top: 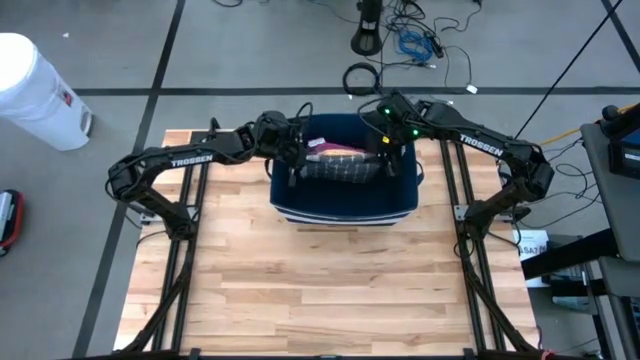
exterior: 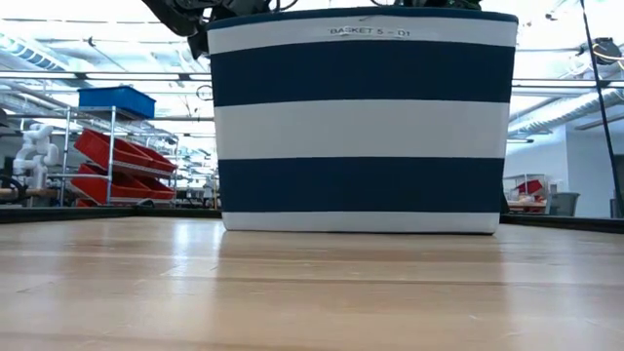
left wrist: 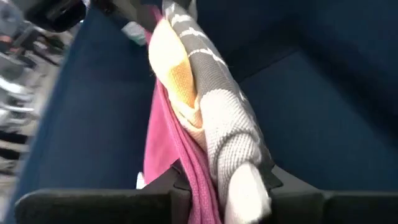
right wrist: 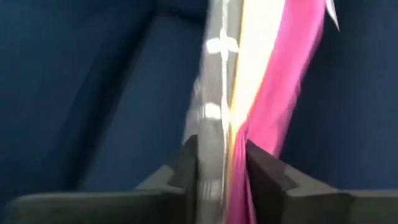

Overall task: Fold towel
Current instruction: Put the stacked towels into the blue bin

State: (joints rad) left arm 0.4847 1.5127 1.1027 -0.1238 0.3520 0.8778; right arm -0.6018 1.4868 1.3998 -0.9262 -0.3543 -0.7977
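A folded towel point(top: 340, 166), grey with white marks, yellow and pink layers, hangs stretched between my two grippers inside a navy-and-white striped basket point(exterior: 361, 117) at the table's far middle. My left gripper point(left wrist: 221, 193) is shut on the towel's left end point(top: 300, 163). My right gripper point(right wrist: 222, 177) is shut on its right end point(top: 383, 160). In the low view the basket's wall hides the towel and both grippers. My left gripper pinches the folded towel's left end point(left wrist: 214, 168) between its two fingers, several layers together: grey knit, yellow and pink. The fingers slant down into the basket from the left. The towel runs away from them, on edge. My right gripper pinches the towel's right end point(right wrist: 217, 155) between its two fingers, several layers, grey on one side and pink on the other. The fingers slant steeply down from the right. The cloth stands on edge and stretches toward the other gripper.
The basket point(top: 345, 205) stands on the wooden table point(top: 320, 290), with bare wood on its near side. A white bucket point(top: 35, 90) and cables lie on the floor beyond the table. Shelves with red bins point(exterior: 117, 156) show in the room behind.
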